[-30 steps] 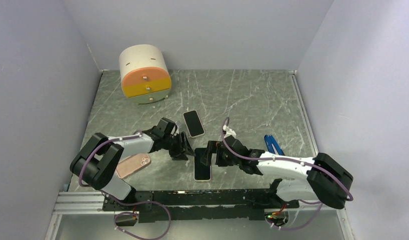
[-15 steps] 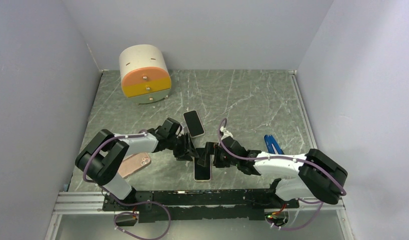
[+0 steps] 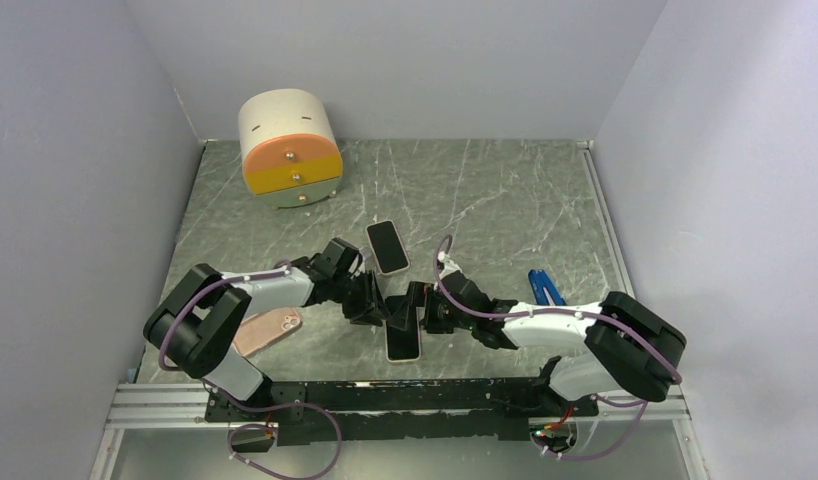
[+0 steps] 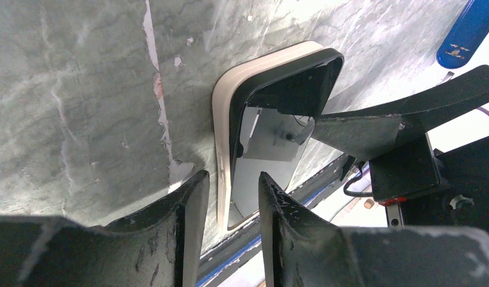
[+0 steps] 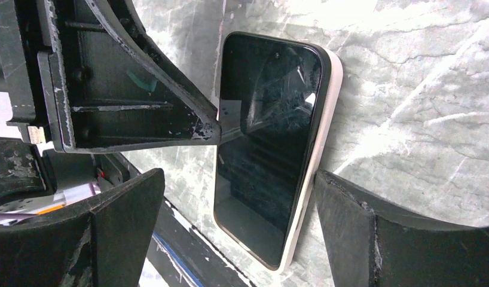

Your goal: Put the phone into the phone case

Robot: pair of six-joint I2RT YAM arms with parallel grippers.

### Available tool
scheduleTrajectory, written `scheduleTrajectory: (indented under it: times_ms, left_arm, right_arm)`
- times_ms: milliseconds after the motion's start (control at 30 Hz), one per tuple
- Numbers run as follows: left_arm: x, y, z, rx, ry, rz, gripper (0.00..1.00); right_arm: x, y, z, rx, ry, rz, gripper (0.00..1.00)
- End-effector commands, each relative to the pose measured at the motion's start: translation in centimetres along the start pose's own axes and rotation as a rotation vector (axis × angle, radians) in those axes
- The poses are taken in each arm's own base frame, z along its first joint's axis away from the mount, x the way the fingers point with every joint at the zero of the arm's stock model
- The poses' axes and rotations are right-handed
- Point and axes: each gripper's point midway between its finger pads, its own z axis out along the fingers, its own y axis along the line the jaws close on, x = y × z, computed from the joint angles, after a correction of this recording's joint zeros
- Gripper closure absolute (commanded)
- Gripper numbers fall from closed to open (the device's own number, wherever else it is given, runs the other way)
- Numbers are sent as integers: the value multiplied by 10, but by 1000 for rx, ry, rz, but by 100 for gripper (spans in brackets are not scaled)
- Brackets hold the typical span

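The top view is bright and even, lit softly from above, with small pale shadows on the table (image 3: 505, 200). Both wrist views are sharp, but the dark parts nearest the lens look fuzzy. White glare (maybe from a lamp) washes out their top right corners, and the phone (image 5: 266, 137) screen shines like a mirror.

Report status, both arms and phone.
Right end effector open, straddling phone. Left end effector narrowly open, fingertip at phone edge. Phone screen-up in cream case. Nothing blocking.
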Motion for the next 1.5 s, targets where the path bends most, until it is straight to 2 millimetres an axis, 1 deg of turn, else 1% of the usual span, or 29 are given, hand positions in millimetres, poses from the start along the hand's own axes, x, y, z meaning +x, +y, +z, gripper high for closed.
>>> scheduleTrajectory:
  times_ms: [0, 167, 233, 367, 500, 600, 767, 867, 967, 1100, 1233, 1300, 1467]
  left_arm:
    - [4, 1, -2, 1, 3, 23, 61]
    - [8, 5, -1, 5, 13, 14, 70]
    - [10, 4, -1, 21, 11, 18, 71]
    - [17, -9, -2, 127, 44, 48, 71]
    - [22, -13, 0, 173, 64, 52, 72]
    - [23, -16, -1, 197, 66, 51, 67]
    - [23, -17, -1, 200, 67, 56, 60]
    - [23, -17, -1, 202, 63, 64, 60]
    - [21, -18, -1, 195, 60, 72, 64]
    - [20, -16, -2, 183, 52, 76, 65]
    - [23, -14, -2, 183, 54, 70, 67]
    - [23, -13, -2, 183, 53, 66, 68]
    - [26, -10, -1, 172, 64, 68, 68]
  right_arm:
    - [-4, 19, 2, -80, -8, 21, 3]
    - [-7, 30, 1, -135, -7, 29, 3]
    - [-8, 36, -1, -168, -8, 37, 3]
    - [-15, 51, -8, -241, -9, 75, 4]
    - [-28, 70, -20, -338, -50, 104, 4]
    - [-34, 79, -28, -403, -75, 121, 5]
    - [-34, 80, -29, -437, -67, 115, 6]
    - [-33, 82, -30, -452, -53, 109, 7]
    - [-29, 81, -29, -444, -34, 97, 7]
    - [-21, 77, -25, -440, 1, 87, 8]
    - [-13, 72, -22, -445, 28, 92, 15]
    - [-9, 71, -19, -447, 50, 95, 21]
    - [-6, 82, -23, -524, 72, 88, 31]
